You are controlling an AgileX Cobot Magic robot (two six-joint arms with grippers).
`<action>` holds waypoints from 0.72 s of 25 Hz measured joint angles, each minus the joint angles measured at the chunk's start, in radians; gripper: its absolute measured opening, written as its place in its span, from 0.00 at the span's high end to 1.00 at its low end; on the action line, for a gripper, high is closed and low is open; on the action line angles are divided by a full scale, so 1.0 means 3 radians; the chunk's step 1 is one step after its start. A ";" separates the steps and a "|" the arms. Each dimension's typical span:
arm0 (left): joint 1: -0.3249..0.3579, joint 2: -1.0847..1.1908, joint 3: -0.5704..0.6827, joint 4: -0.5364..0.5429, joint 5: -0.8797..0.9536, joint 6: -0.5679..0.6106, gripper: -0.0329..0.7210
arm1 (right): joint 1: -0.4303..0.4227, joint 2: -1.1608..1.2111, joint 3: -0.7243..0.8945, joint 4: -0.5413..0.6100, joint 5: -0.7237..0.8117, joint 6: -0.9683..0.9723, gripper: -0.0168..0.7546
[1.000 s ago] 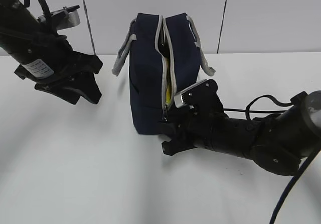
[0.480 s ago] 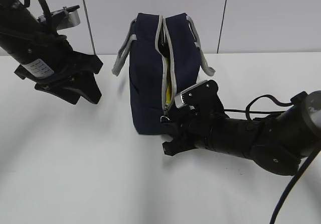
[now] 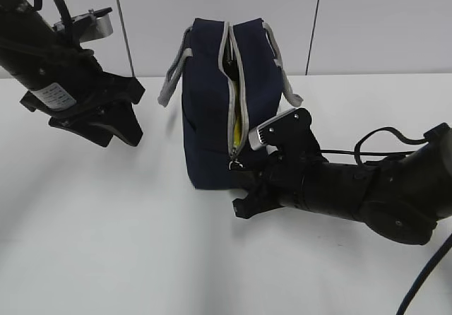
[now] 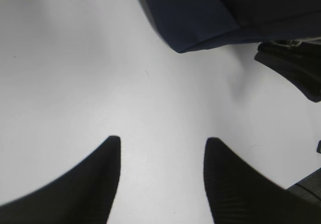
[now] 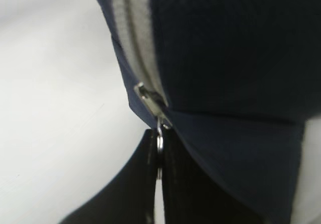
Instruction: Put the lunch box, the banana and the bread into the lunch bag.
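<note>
Right gripper [image 5: 159,158] had just closed its jaws onto metal ring zip pull [image 5: 159,143] at lunch bag [image 3: 212,110] front end; banana [image 3: 239,126] showing inside. Zipping could begin. Left gripper [image 4: 160,179] half-open, empty.

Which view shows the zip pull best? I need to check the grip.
The right wrist view: the zip pull sits close up, pinched in the shut right end effector. The exterior view shows it small at the lunch bag's lower end; the left wrist view misses it.
</note>
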 joint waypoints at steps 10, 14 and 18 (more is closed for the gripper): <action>0.0000 0.0000 0.0000 -0.0010 0.0000 0.0000 0.45 | 0.0000 -0.0201 0.0007 -0.0269 0.0179 0.0045 1.00; 0.0000 0.0000 0.0000 -0.0013 0.0000 0.0000 0.45 | 0.0000 -0.0230 0.0007 -0.0537 0.0177 0.0185 1.00; 0.0000 0.0000 0.0000 -0.0013 0.0007 0.0000 0.45 | 0.0000 -0.0281 0.0007 -0.0679 0.0185 0.0223 1.00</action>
